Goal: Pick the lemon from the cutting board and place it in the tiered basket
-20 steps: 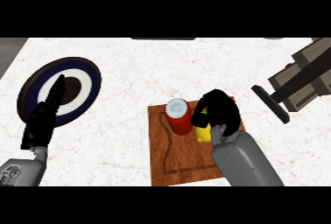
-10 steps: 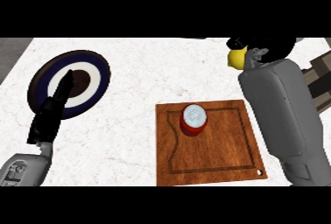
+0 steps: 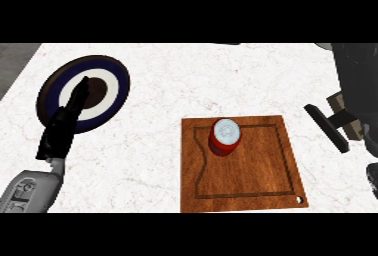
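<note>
A grey left forearm rises from the lower left corner, its black left hand [image 3: 63, 125] edge-on with fingers straight and relaxed, holding nothing, fingertips overlapping the brown centre of a round plate [image 3: 111, 75] ringed dark blue and white. To that hand's right, across a wide stretch of bare white speckled counter [image 3: 207, 75], lies a brown wooden cutting board [image 3: 251, 180] with a grooved border, its near edge reaching the view's bottom. A red can with a pale lid [image 3: 225, 136] stands upright on the board's far half. No lemon shows. A large dark grey mass [image 3: 358, 80] fills the right edge, cut off; whether it is the right arm cannot be told, and beside it parts of a black-and-tan frame [image 3: 336, 125] are too cropped to identify.
</note>
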